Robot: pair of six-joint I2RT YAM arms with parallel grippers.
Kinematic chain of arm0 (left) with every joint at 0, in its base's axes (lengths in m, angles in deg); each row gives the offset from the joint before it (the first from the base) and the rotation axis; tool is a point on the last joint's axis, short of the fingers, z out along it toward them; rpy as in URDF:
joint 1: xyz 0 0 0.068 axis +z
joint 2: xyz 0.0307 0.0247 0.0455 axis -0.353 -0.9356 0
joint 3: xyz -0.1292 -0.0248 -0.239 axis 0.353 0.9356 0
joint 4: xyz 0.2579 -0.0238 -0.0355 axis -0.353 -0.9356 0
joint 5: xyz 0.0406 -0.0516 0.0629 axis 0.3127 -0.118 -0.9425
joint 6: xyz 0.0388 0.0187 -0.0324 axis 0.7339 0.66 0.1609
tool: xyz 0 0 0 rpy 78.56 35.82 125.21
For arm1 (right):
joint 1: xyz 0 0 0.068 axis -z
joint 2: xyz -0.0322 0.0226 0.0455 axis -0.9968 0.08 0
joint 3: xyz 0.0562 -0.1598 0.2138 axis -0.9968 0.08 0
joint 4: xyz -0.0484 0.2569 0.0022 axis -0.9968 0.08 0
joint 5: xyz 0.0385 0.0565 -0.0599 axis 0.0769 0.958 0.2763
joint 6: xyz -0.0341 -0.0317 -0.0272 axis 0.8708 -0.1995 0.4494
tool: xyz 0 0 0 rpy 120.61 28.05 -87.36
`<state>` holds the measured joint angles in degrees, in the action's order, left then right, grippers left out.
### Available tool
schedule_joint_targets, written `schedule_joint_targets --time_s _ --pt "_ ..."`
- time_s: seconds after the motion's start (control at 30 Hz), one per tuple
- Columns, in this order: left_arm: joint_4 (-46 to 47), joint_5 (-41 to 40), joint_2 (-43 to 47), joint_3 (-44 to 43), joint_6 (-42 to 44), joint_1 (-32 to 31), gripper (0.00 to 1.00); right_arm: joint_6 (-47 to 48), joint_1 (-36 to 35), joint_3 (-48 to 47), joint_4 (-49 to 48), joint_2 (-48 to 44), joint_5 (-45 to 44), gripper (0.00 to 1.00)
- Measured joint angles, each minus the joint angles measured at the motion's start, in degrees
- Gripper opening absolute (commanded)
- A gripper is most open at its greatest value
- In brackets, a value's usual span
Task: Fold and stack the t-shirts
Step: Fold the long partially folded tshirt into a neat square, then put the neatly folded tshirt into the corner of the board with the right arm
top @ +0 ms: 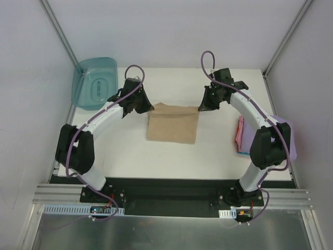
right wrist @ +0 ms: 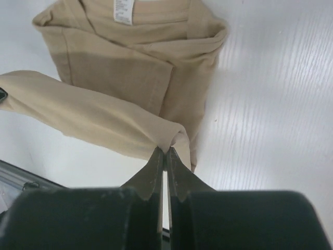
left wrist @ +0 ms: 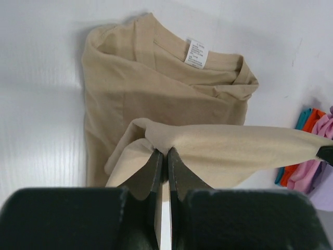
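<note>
The tan t-shirt (top: pixel 173 125) lies partly folded in the middle of the table. My left gripper (top: pixel 146 107) is shut on its near left corner and my right gripper (top: pixel 203 107) is shut on its near right corner, so the near edge is lifted and stretched between them. The left wrist view shows the pinched tan cloth (left wrist: pixel 218 151) at my left gripper (left wrist: pixel 165 152), with the collar and white label (left wrist: pixel 195 53) beyond. The right wrist view shows the same cloth (right wrist: pixel 93 117) at my right gripper (right wrist: pixel 165 151). The folded pink and lavender shirts (top: pixel 240 136) lie at the table's right edge, partly hidden by the right arm.
A teal translucent tub (top: pixel 94 83) stands at the far left corner. The white table (top: pixel 171 161) is bounded by grey walls at left, back and right. The stack of coloured cloth (left wrist: pixel 312 151) shows at the right of the left wrist view.
</note>
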<state>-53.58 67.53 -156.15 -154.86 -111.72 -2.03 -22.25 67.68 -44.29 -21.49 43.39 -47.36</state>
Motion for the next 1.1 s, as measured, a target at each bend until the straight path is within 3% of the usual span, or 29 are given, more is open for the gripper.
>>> schedule_joint_targets --time_s 0.07,0.1,0.23,0.3,0.33,0.37,0.43,0.47,0.5,0.7,0.83,1.0,1.1 --pt "0.3 1.1 -3.8 -2.2 0.2 0.9 0.00 0.5 0.4 -2.3 -0.1 3.3 -0.6 0.03" --pt "0.4 1.7 -5.6 -3.3 0.3 1.3 0.07 0.7 0.7 -3.2 -0.3 4.9 -0.7 0.04" --pt "0.5 4.0 -11.8 -6.8 0.5 2.8 0.08 1.9 1.7 -6.8 -0.9 11.6 -0.8 0.09" --pt "0.5 5.1 -15.0 -8.6 0.6 3.5 0.11 3.0 2.1 -10.0 -1.0 15.9 -0.6 0.28" --pt "0.5 5.5 -16.3 -9.3 0.6 3.9 0.23 3.5 2.2 -11.6 -1.2 17.8 -0.3 0.46" --pt "0.5 5.7 -17.1 -9.6 0.6 4.3 0.41 4.0 2.4 -12.8 -1.2 19.3 -0.4 0.71" --pt "0.2 5.4 -18.2 -9.8 1.3 5.4 0.81 5.2 3.0 -15.7 -0.7 22.5 -0.2 0.82" --pt "-0.2 5.3 -18.3 -9.8 1.5 5.9 0.92 5.9 3.2 -16.5 -0.8 23.4 -0.1 0.99" --pt "-0.6 5.2 -18.3 -9.8 1.6 6.4 0.99 6.3 3.4 -16.8 -0.7 23.9 0.1 1.00" --pt "-0.4 5.3 -14.7 -8.0 1.4 7.3 0.99 7.1 3.9 -12.9 -1.4 20.5 0.1 0.97" --pt "0.0 6.5 -8.7 -3.1 1.5 7.3 0.99 7.0 3.8 -2.0 -3.7 9.4 0.5 0.97" --pt "0.4 6.9 1.1 7.2 1.5 6.8 0.99 4.7 3.1 15.6 -14.6 -13.4 -0.6 0.97" --pt "0.5 6.5 8.3 14.5 1.4 6.0 0.99 2.1 3.0 19.4 -17.9 -19.6 0.4 0.97"
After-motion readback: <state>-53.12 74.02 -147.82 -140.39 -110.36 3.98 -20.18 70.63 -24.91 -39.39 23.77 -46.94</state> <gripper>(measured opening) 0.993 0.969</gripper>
